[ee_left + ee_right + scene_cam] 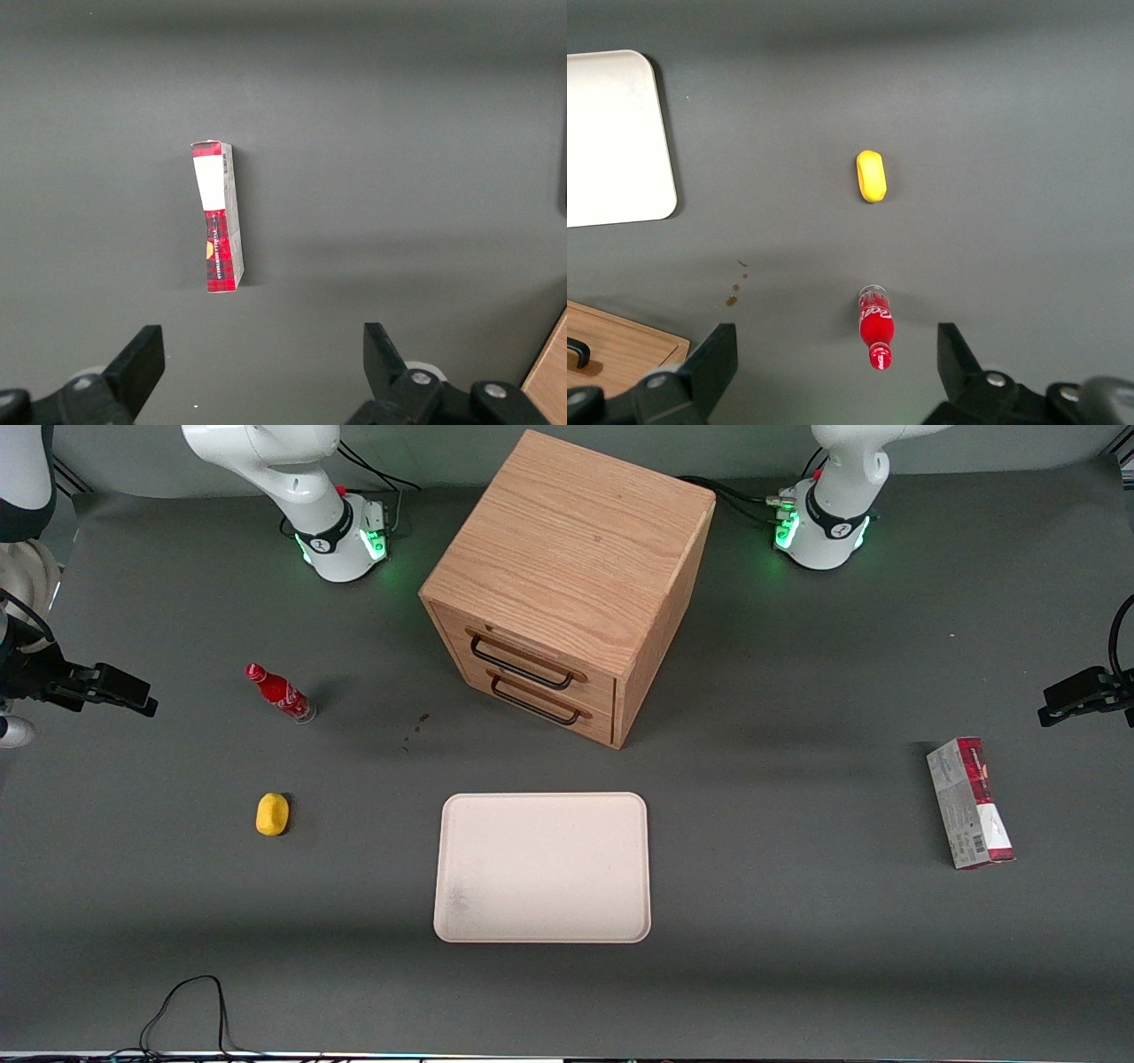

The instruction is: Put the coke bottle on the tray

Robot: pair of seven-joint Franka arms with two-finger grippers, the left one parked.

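The coke bottle (280,693), small and red with a red cap, stands on the grey table toward the working arm's end; it also shows in the right wrist view (876,326). The cream tray (542,866) lies flat nearer the front camera than the wooden cabinet, and its corner shows in the right wrist view (611,133). My right gripper (133,691) hangs above the table at the working arm's end, sideways off from the bottle. It is open wide and empty (837,343), well above the bottle.
A yellow lump (273,814) lies nearer the front camera than the bottle. A wooden drawer cabinet (567,558) stands mid-table. A red-and-grey carton (969,803) lies toward the parked arm's end. A black cable (186,1010) loops at the table's front edge.
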